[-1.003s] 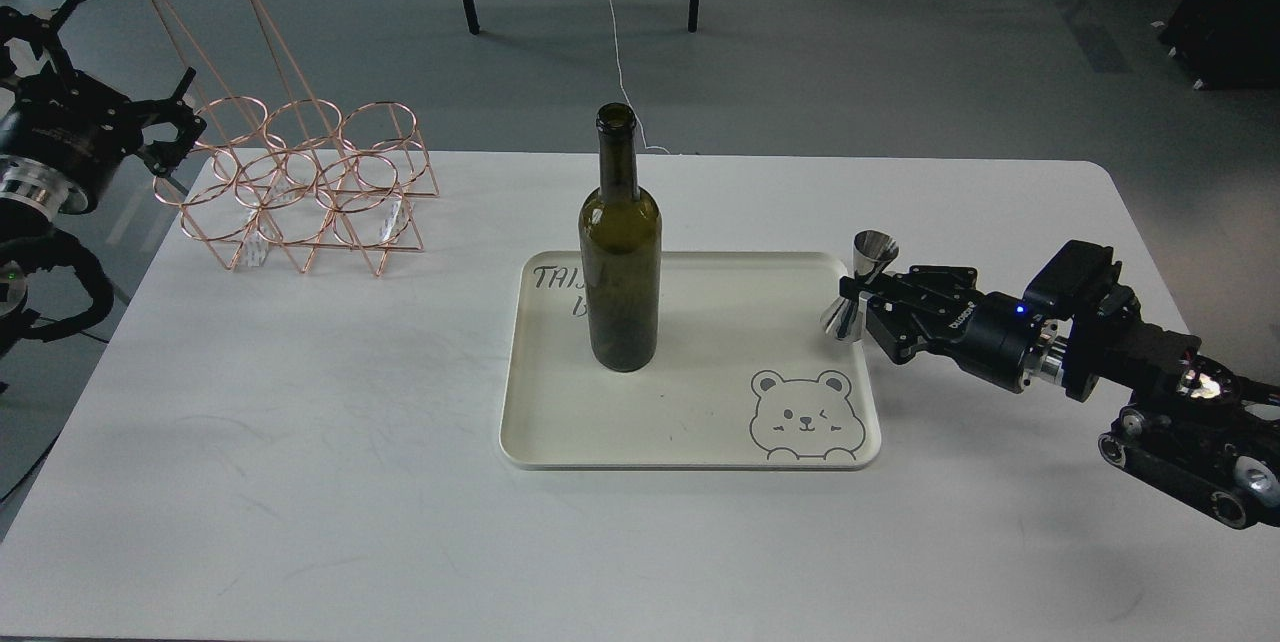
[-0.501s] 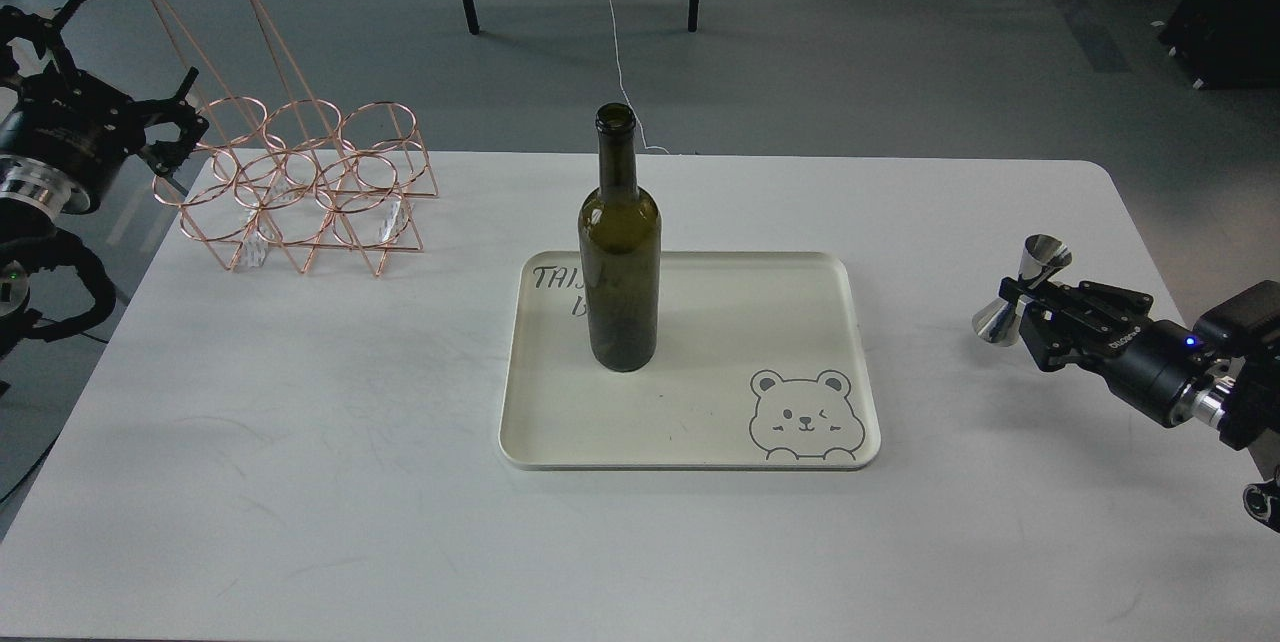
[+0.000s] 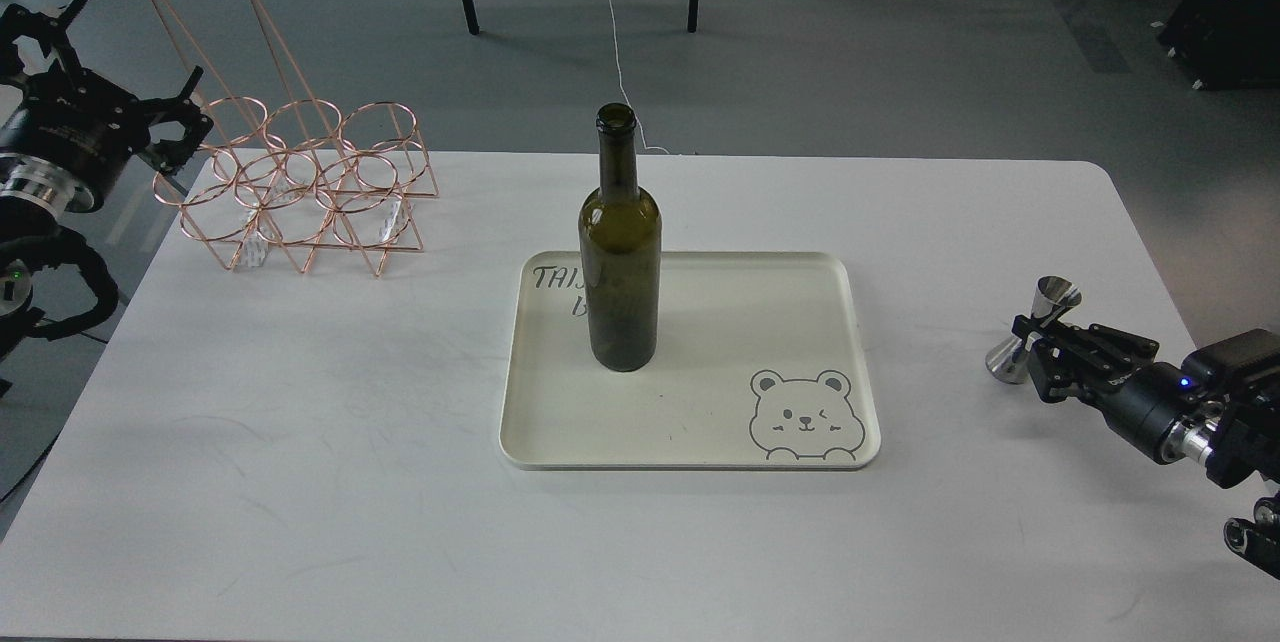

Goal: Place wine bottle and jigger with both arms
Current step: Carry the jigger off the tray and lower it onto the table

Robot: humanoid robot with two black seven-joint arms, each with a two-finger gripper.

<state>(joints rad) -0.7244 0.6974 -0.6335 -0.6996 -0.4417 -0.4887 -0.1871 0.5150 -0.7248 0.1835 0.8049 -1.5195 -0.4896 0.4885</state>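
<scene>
The dark olive-green wine bottle (image 3: 620, 252) stands upright on the left part of the cream tray (image 3: 800, 282), free of both arms. The steel jigger (image 3: 1035, 327) is held at its waist by my right gripper (image 3: 1030, 334), tilted slightly, at or just above the white table near its right edge, well right of the tray. My left gripper (image 3: 175, 127) is off the table's far left corner, beside the copper rack, with its fingers spread and nothing in them.
A copper wire bottle rack (image 3: 300, 182) stands at the table's (image 3: 300, 422) back left. The tray has a bear drawing (image 3: 805, 417) at its front right corner. Chair legs and cables are on the floor behind.
My right gripper has carried the jigger from the tray's right rim out to the right and then down towards the table. The left arm has barely moved. The bottle has not moved.
</scene>
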